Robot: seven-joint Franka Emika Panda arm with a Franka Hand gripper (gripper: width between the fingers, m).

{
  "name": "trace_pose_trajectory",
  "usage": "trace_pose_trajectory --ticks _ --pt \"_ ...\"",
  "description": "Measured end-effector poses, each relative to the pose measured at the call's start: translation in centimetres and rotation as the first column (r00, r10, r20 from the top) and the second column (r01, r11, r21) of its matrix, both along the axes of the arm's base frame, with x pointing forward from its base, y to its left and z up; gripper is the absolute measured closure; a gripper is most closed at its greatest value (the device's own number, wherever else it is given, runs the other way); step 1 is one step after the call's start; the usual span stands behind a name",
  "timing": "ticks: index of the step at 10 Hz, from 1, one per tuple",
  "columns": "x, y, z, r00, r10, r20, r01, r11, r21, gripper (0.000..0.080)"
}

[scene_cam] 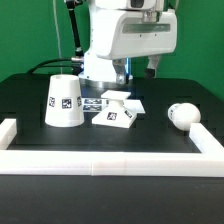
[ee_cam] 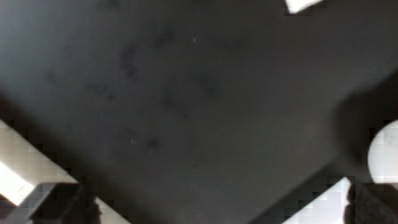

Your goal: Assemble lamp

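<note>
In the exterior view the white cone shade [scene_cam: 64, 102] stands on the black table at the exterior view's left, with a tag on its side. The flat angular base [scene_cam: 119, 110] lies at the middle with tags on it. The round bulb [scene_cam: 182, 116] lies at the exterior view's right, near the white wall. My gripper [scene_cam: 142, 71] hangs above the table behind the base, touching nothing. In the wrist view my gripper [ee_cam: 205, 208] is open and empty over bare black table; one dark fingertip [ee_cam: 50, 205] shows at each corner.
A low white wall [scene_cam: 110, 163] runs along the front and both sides of the table. The marker board [scene_cam: 92, 102] lies behind the base. The wrist view shows a white corner [ee_cam: 313, 5] and a white curved edge [ee_cam: 381, 150]; I cannot tell what they are.
</note>
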State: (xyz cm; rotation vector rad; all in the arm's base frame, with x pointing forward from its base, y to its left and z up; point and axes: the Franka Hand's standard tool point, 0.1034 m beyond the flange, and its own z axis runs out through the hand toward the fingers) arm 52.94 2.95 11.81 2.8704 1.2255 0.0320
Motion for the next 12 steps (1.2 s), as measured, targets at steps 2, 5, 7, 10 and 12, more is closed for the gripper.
trace_pose_trajectory --ticks 2,5,7,10,12 --pt "0.0 0.0 0.0 1.0 0.001 -0.001 -0.001 1.0 0.0 0.01" --pt "-1.9 -1.2 0.1 0.989 -0.145 0.009 0.145 0.989 -0.002 0.01" --pt "-5.0 -2.5 -1.0 0.978 -0.208 0.006 0.208 0.978 -0.004 0.01" --pt "-6.4 -3.6 -1.9 0.979 -0.202 0.0 0.202 0.979 -0.005 0.01" --pt "-6.4 -3.6 -1.9 0.98 -0.201 -0.001 0.201 0.98 -0.005 0.01"
